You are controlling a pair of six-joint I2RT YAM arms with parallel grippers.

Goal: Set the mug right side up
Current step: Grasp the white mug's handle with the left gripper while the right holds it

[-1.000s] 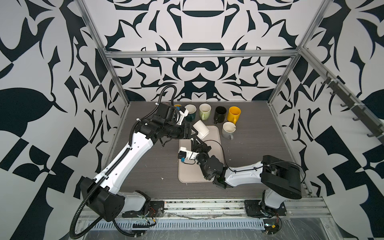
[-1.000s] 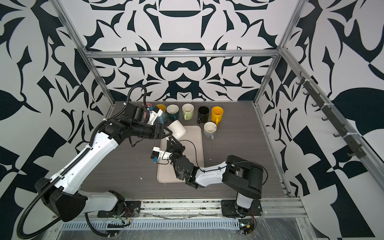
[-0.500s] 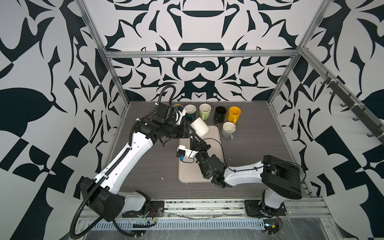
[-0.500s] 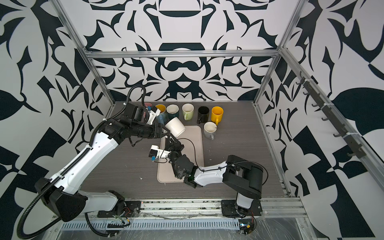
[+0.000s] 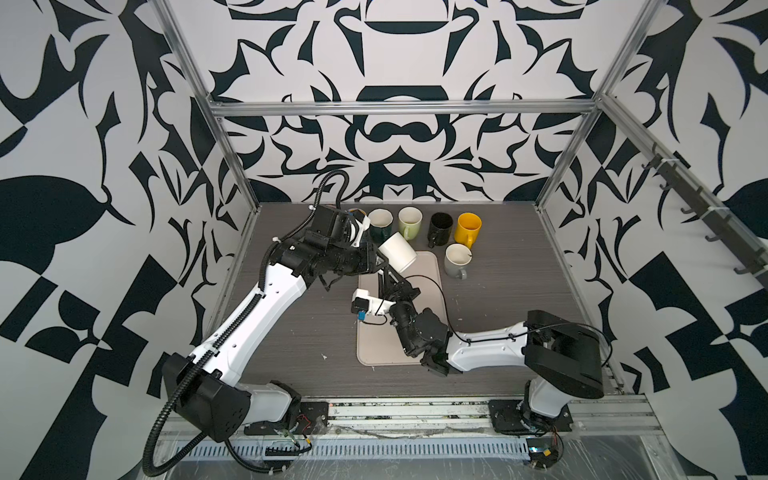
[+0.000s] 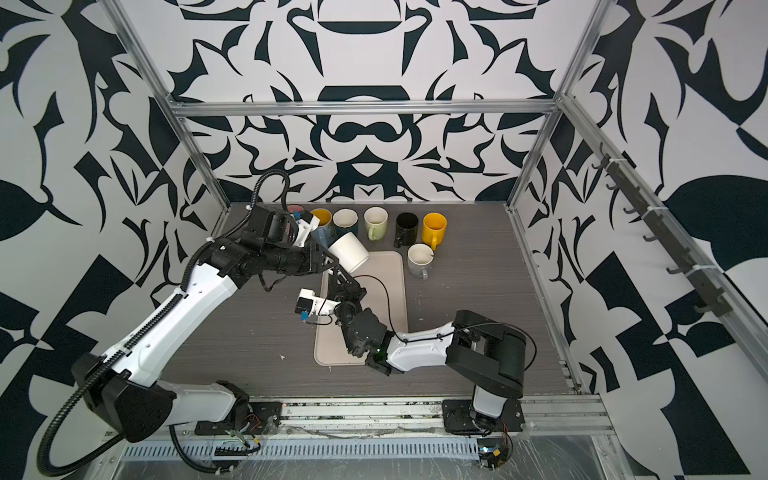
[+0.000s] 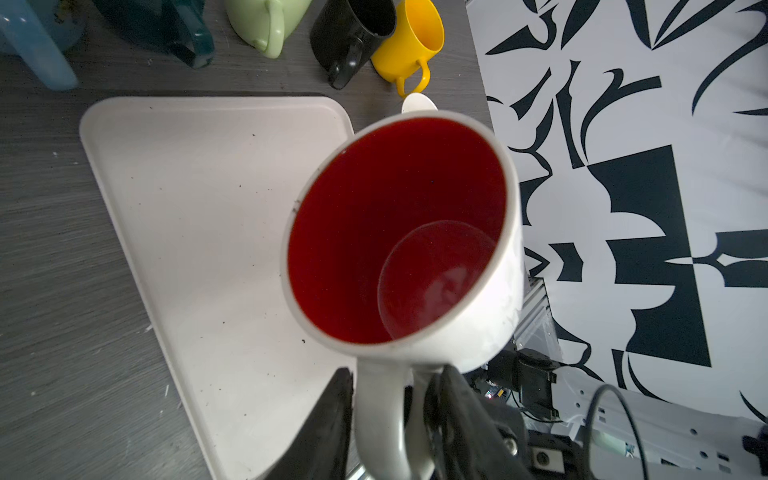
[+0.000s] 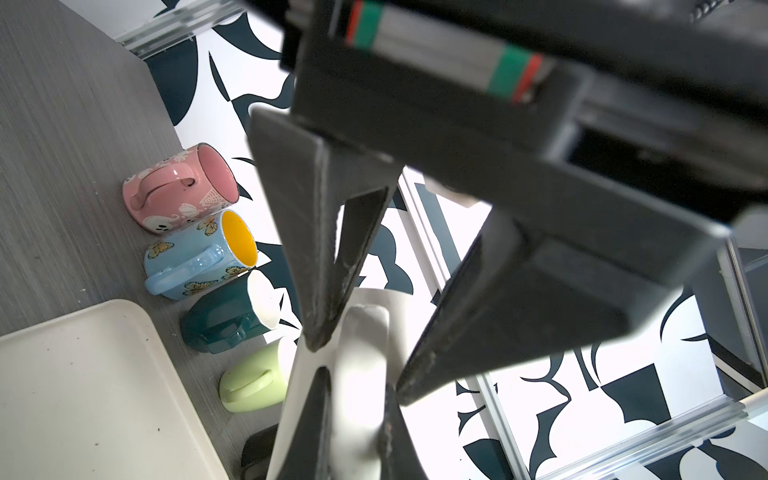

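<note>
A white mug [image 5: 398,251] [image 6: 349,251] with a red inside [image 7: 415,232] hangs tilted in the air over the far left corner of the beige tray [image 5: 374,353] [image 6: 390,270]. My left gripper [image 5: 380,266] [image 7: 395,374] comes in from the left. It is closing on the mug's handle, one black finger on each side. My right gripper [image 5: 386,279] [image 8: 353,386] reaches up from the tray and is shut on the same handle [image 8: 361,332], just below the left one's fingers.
A row of upright mugs stands along the back: dark green [image 5: 380,224], light green [image 5: 410,222], black [image 5: 440,228], yellow [image 5: 468,228], with a pink one [image 8: 178,187] and a blue one [image 8: 195,257] behind my left arm. A grey mug [image 5: 457,259] stands right of the tray.
My left gripper's jaws have narrowed around the mug's handle. The mug has shifted slightly back and left, still held by my right gripper.
</note>
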